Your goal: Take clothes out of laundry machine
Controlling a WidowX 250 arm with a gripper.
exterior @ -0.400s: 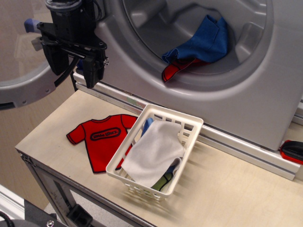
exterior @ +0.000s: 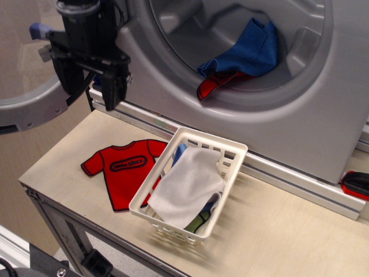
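The black hand point(exterior: 92, 86) hangs at the upper left, above the counter point(exterior: 277, 231) and just in front of the laundry machine point(exterior: 323, 115), left of its drum mouth. Its two fingers point(exterior: 113, 86) point down with a clear gap between them, and nothing is held or touched. Behind the hand the round grey-rimmed door point(exterior: 23, 109) stands swung open to the left.

The clothes point(exterior: 242, 55) lie inside the drum, on its lower curve: a bright blue cloth piled over a small red garment with black edging, whose corner hangs toward the rim of the mouth.

On the pale wooden counter a white slotted basket point(exterior: 173, 167) sits in front of the machine, holding a white cloth point(exterior: 187, 187) over bits of blue and green fabric. A flat red T-shirt point(exterior: 121, 170) with a black oval logo lies just left of the basket, partly under its edge. A red-and-black object point(exterior: 356, 184) shows at the right edge.
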